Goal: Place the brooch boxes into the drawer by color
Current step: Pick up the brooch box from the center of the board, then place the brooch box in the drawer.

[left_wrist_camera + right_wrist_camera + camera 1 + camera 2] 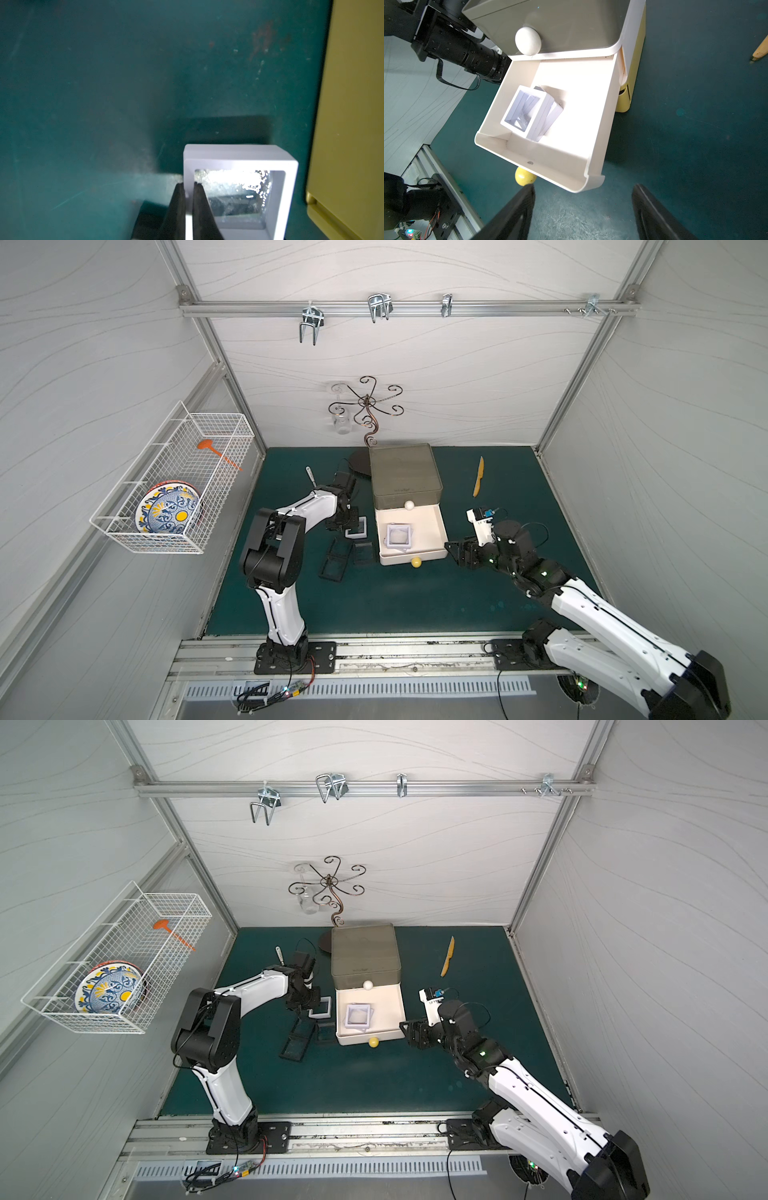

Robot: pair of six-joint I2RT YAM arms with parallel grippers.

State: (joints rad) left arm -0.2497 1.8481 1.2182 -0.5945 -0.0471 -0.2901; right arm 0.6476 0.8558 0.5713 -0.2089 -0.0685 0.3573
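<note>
The drawer [405, 472] stands mid-table, its white tier [439, 526] pulled out. A small stack of white brooch boxes [398, 537] [527, 112] lies inside it. Just left of the drawer, my left gripper [189, 184] is shut on one side rim of another white brooch box [239, 158] [357, 528], held close above the mat. Two black brooch boxes [334, 558] [365, 551] lie on the mat nearer the front. My right gripper [583, 188] [453, 551] hangs open and empty at the pulled-out tier's front right corner.
A yellow knob [416, 562] pokes out under the open tier. A yellow knife [479, 477] lies at the back right and a metal utensil [311, 476] at the back left. A scrolled stand [365, 406] rises behind the drawer. A wire basket [166, 489] with plates hangs on the left wall.
</note>
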